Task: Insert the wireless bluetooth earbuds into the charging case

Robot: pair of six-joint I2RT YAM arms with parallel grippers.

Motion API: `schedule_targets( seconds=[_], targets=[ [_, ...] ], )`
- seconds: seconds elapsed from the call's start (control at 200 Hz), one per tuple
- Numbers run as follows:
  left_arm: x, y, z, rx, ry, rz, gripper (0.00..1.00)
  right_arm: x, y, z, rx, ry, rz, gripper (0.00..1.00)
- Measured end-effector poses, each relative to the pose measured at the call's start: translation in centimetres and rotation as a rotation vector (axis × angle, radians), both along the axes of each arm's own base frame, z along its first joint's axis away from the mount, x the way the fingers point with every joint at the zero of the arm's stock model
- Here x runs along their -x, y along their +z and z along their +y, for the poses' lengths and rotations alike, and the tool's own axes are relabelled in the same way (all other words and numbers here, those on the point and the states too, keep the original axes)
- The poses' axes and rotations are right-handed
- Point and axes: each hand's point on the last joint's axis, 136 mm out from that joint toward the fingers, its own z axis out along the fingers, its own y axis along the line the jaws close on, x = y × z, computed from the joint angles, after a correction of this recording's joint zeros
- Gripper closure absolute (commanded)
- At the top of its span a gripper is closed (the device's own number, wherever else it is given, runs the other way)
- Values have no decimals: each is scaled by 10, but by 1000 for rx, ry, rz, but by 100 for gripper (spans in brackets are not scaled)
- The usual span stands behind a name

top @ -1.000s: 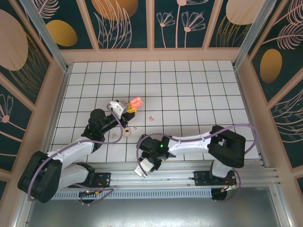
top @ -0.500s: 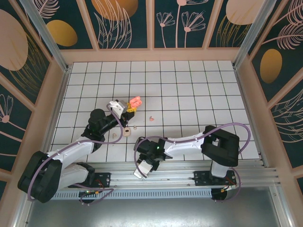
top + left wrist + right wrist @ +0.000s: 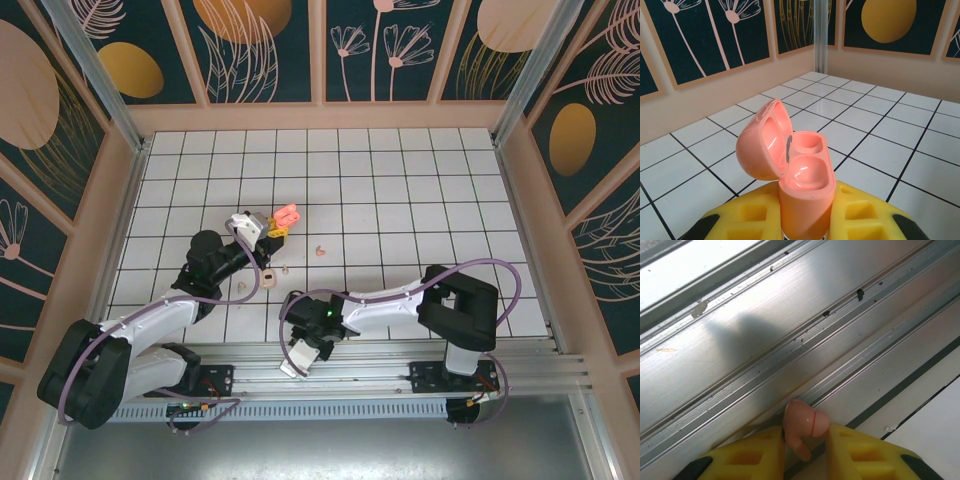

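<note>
Gaping charging case (image 3: 805,175), wells empty; earbud (image 3: 802,421) in right gripper (image 3: 805,439).

Your glossy coral-pink plastic charging case (image 3: 802,185) stands upright w/ lid flipped back and both wells empty, pinched in the left hand (image 3: 805,222). One coral-pink stemmed earbud (image 3: 804,426) sits btwn the right hand (image 3: 805,442) pads, stem tucked inward. Another coral bud (image 3: 319,250) lies on the tabletop (image 3: 420,200), well apart from the case.
</note>
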Motion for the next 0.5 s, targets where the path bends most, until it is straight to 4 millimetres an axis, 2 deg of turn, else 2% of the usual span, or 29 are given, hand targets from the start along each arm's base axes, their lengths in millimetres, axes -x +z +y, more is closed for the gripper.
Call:
schedule_targets(
  seconds=[0.34,0.495],
  targets=[
    [0,0,0,-1,0,1,91,-1,4,1,-8,-9,-5,77],
    [0,-2,0,-3,0,6,91,-2,24,7,-64,-23,-11,77]
  ],
)
